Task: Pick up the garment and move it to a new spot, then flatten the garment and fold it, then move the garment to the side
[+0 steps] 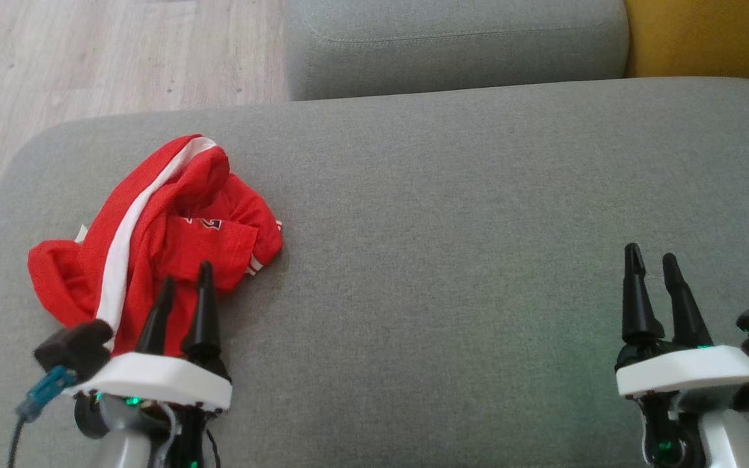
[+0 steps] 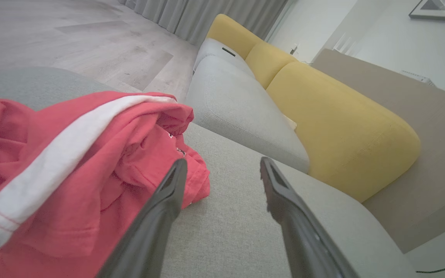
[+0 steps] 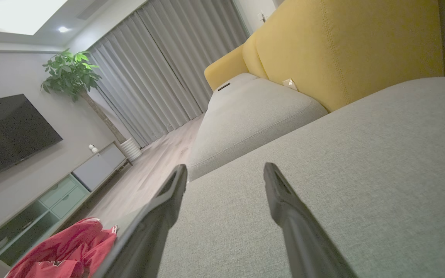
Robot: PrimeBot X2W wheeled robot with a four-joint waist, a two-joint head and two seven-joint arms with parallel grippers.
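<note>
Left gripper (image 1: 186, 273) open, empty | red jersey (image 1: 173, 221) crumpled on left of grey cushion (image 1: 452, 214), just ahead-left of those jaws, white stripe running near-to-far | right gripper (image 1: 651, 252) open, well apart right | left arm nearer

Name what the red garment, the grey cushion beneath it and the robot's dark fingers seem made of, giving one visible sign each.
Red garment: thin, matte cloth, probably jersey knit; it crumples into soft folds.
Grey cushion: matte woven upholstery; a fine weave grain shows.
Fingers: probably hard plastic, smooth, slightly glossy; light glints along their edges.
</note>
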